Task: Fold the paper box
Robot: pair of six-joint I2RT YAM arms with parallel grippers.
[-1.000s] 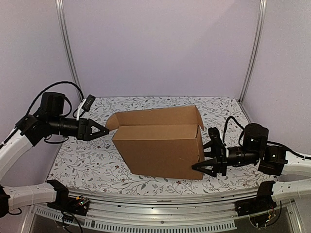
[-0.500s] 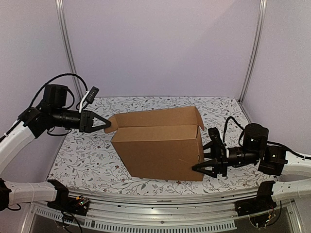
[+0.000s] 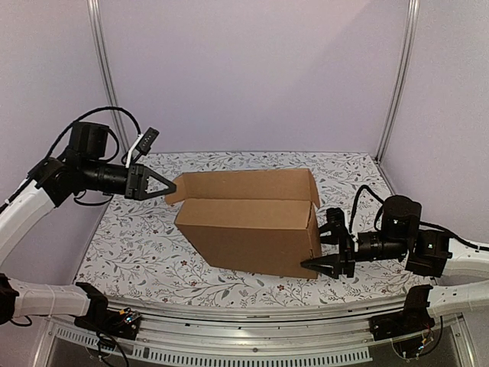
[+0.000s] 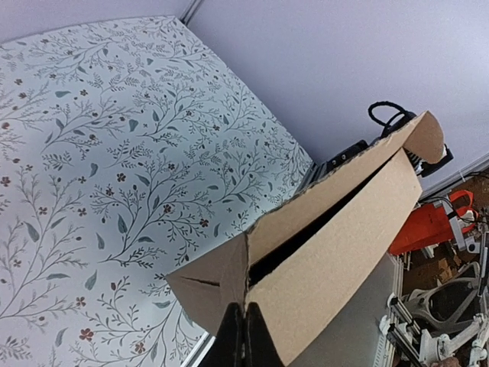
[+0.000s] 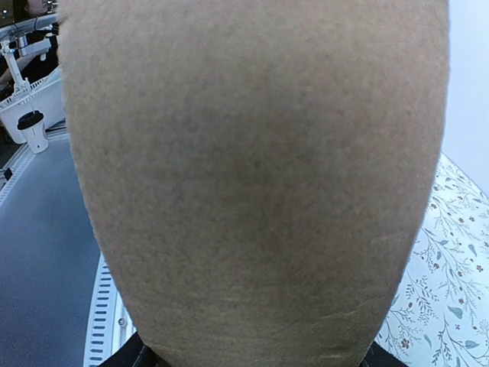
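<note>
Here, item by item:

- The paper box [image 3: 252, 233] is held up above the floral-patterned table [image 3: 130, 245], roughly at its middle and between the two arms. It is part-folded: the front wall is upright and the top is open.
- Behind the opening, the box's rear panel rises higher than the front wall. A small flap sticks up at its right end, and another flap juts out at its left end.
- The left gripper [image 3: 164, 187] reaches in level from the left, its claw pinched narrow with the two fingers [image 4: 244, 336] pressed together.
- From the left wrist camera, the fingertips meet the box at the crease where the left flap joins the rear panel. Whether any cardboard is caught between them cannot be told.
- The right gripper [image 3: 325, 245] sits low at the box's right end, its claw spread wide. One finger is at the bottom front corner and the other lies beside the end wall.
- From the right wrist camera, brown cardboard fills almost the whole view, very close and blurred. Whether the pads press on it cannot be told.
</note>
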